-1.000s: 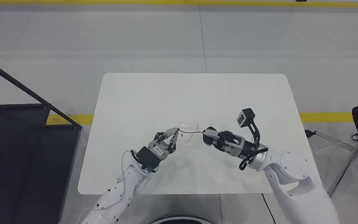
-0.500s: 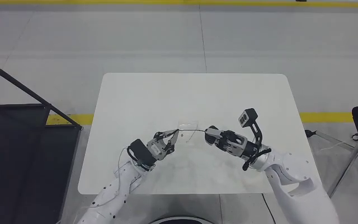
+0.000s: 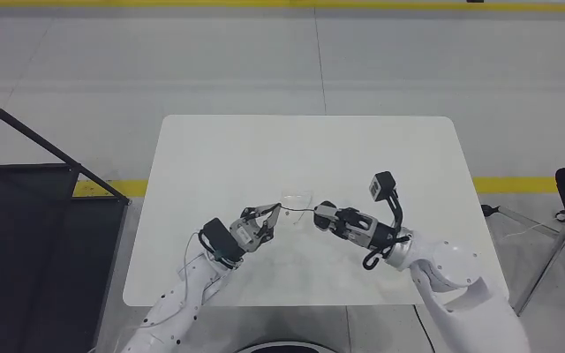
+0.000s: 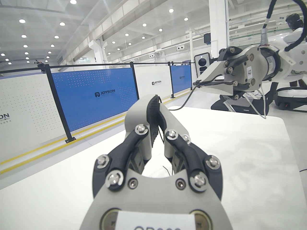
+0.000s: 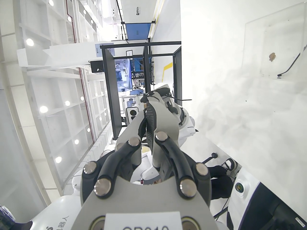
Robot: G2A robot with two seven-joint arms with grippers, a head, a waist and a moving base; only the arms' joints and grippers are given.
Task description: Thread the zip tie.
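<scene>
A: What did the left gripper (image 3: 274, 212) hold?
B: It was clenched on one end of the tie (image 3: 298, 208), above the table (image 3: 221, 159).
A: And the right gripper (image 3: 320, 213)?
B: Pinched shut on the other end; the tie spanned them. A clear sheet (image 3: 298, 194) lay just beyond.

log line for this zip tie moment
step: threading | left gripper: shut on zip tie | right gripper: shut on zip tie | zip tie: strung between both, above table

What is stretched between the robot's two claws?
A thin black zip tie spans the gap from left gripper to right gripper, above the table; the top and left wrist views show it.
</scene>
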